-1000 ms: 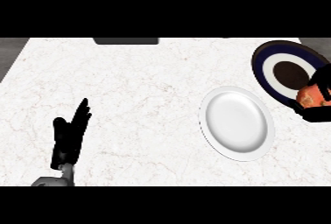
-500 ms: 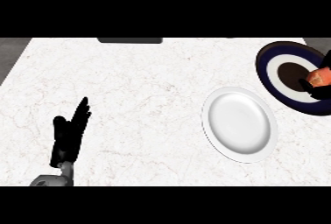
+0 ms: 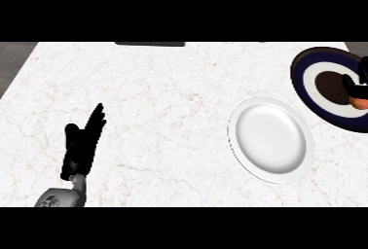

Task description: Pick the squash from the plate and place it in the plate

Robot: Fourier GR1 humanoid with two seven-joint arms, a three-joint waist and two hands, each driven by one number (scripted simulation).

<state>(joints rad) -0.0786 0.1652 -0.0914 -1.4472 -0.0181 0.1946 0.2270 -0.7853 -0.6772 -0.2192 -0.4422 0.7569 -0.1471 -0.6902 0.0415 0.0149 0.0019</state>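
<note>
A: We look down on the counter, pale marble, and we see two plates over at the right side.
B: Yes, we have the white plate right of the middle. The dark plate lies up beyond it, cut by the view's right edge.
A: The dark plate shows us a blue rim, a white ring and a brown centre. The two plates lie near each other, and we see a gap of counter between them.
B: And the squash? We catch only a small orange patch of it, over the dark plate's white ring, hard at the right edge.
A: The right hand sits directly above that patch, black against the plate. From where we look it meets the squash's top.
B: Does it grip? We cannot tell, because most of that hand is outside the view.
A: Nor can we tell whether the squash rests on the plate or hangs above it.
B: At the lower left we find the left hand, open. Its fingers are straight and point up the view, the thumb is out to the side, and it holds nothing.
A: It stands well apart from both plates, with its grey forearm coming in from the lower edge.
B: Last thing we spot is a dark strip at the counter's far edge.
</note>
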